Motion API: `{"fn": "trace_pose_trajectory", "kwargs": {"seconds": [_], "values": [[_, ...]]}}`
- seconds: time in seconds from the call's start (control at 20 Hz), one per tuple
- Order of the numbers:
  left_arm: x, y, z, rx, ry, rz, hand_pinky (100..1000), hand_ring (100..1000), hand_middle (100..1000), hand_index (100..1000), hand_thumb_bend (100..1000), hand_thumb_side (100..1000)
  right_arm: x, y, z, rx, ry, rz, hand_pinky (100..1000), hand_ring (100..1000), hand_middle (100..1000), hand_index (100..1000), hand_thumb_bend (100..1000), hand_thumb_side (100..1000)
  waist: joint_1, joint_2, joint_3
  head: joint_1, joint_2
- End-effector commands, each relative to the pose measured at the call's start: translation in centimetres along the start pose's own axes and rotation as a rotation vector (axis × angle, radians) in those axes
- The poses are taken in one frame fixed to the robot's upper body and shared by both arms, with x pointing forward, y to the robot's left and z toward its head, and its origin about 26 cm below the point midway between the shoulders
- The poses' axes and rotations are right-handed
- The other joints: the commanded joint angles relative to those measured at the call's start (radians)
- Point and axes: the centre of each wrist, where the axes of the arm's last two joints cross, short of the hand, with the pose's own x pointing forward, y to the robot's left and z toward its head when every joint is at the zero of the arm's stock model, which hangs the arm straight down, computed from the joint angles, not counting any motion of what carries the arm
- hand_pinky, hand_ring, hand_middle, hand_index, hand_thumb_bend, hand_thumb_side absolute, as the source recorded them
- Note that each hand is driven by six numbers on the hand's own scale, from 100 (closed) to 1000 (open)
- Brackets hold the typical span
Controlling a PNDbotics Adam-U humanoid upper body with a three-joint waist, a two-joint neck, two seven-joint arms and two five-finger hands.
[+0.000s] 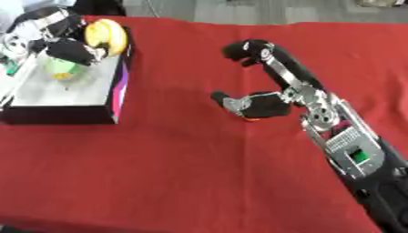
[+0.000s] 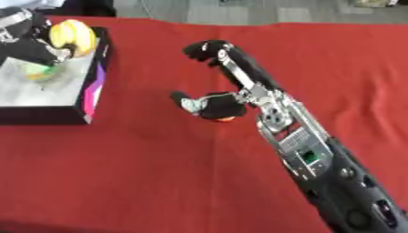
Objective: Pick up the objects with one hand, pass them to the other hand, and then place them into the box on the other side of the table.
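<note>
My right hand (image 1: 267,104) is raised over the middle of the red table (image 1: 183,173), its fingers (image 1: 247,49) stretched far from the thumb (image 1: 226,101). A small orange thing (image 2: 226,119) peeks out from under its palm; the rest of it is hidden. At the far left stands the box (image 1: 118,91), black-sided with a pale floor. My left hand (image 1: 70,50) hangs over the box's far end, holding a yellow rounded object (image 1: 106,36). A green and pale object (image 1: 62,70) lies inside the box under that hand.
Over the box's left side there are white and green bits (image 1: 12,59) of my left arm. The table's far edge (image 1: 263,22) runs along the top, with grey floor behind it. My right forearm (image 1: 350,150) crosses the lower right of the cloth.
</note>
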Motion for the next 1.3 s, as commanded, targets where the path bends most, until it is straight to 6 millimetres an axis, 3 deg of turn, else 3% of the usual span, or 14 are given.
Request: {"fn": "trace_pose_trajectory", "kwargs": {"seconds": [0.05, 0.55, 0.95, 1.1, 1.3], "values": [[-1.2, 2.0, -0.2, 0.086, 0.051, -0.001, 729, 707, 479, 436, 100, 100, 0.8, -1.3, 0.0, -0.034, -0.030, 0.012, 783, 805, 737, 815, 419, 292, -0.004, -0.012, 0.000, 0.017, 0.004], [-5.6, 1.9, -2.7, 0.152, 0.218, 0.025, 731, 712, 494, 463, 100, 110, 1.2, -1.9, 0.0, -0.054, -0.040, 0.007, 781, 800, 733, 811, 421, 290, -0.017, -0.005, -0.003, 0.050, -0.018], [-7.0, 1.5, -3.8, 0.168, 0.274, 0.024, 734, 723, 518, 504, 100, 159, 1.4, -2.1, -0.1, -0.059, -0.045, 0.006, 780, 799, 732, 809, 424, 289, -0.026, -0.001, -0.004, 0.061, -0.034], [-7.4, 1.4, -4.1, 0.179, 0.296, 0.019, 745, 748, 566, 565, 102, 199, 1.5, -2.1, -0.1, -0.061, -0.047, 0.007, 779, 798, 731, 809, 424, 289, -0.026, 0.000, -0.005, 0.063, -0.036], [-7.7, 1.3, -4.3, 0.184, 0.315, 0.004, 776, 817, 677, 731, 321, 335, 1.5, -2.1, -0.1, -0.062, -0.047, 0.005, 779, 798, 731, 809, 425, 288, -0.026, 0.000, -0.005, 0.064, -0.037]]}}
